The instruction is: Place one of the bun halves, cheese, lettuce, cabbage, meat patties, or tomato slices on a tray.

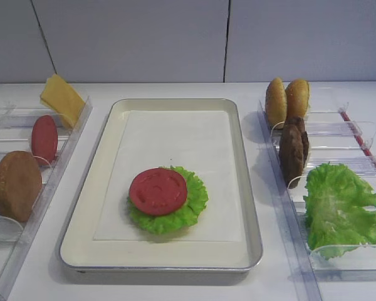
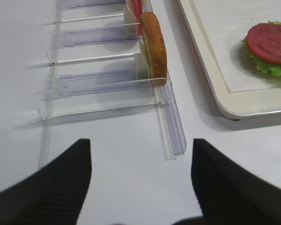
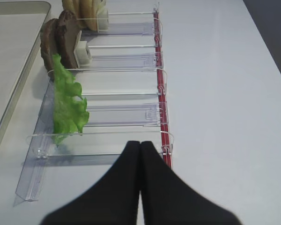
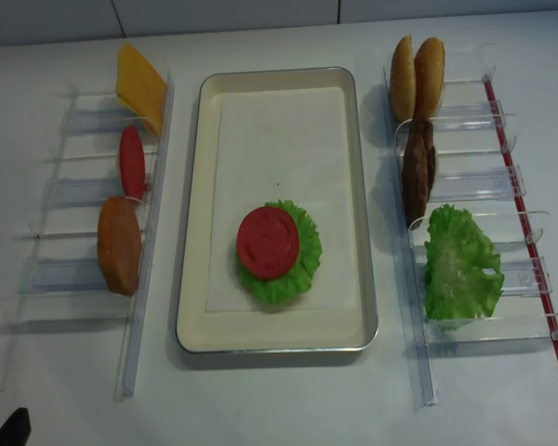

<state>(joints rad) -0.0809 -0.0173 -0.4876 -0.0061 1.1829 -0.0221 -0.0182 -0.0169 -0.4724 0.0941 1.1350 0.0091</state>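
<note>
The left fingers (image 2: 140, 180) stand apart over bare table (image 2: 117, 187), the breaded patty (image 2: 154, 44) ahead of them, while the right fingers (image 3: 140, 145) are pressed together, holding nothing, with lettuce (image 3: 68, 101) ahead-left.

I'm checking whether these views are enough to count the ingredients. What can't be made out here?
- Meat patties: they overlap on edge in the realsense and exterior high views, so the count is unclear there.
- Under the lettuce leaf on the tray: hidden by the leaf and the tomato slice.
- Bun halves: the right wrist view's top edge cuts them off.
- Cheese: its lower part sits behind the clear rack.
</note>
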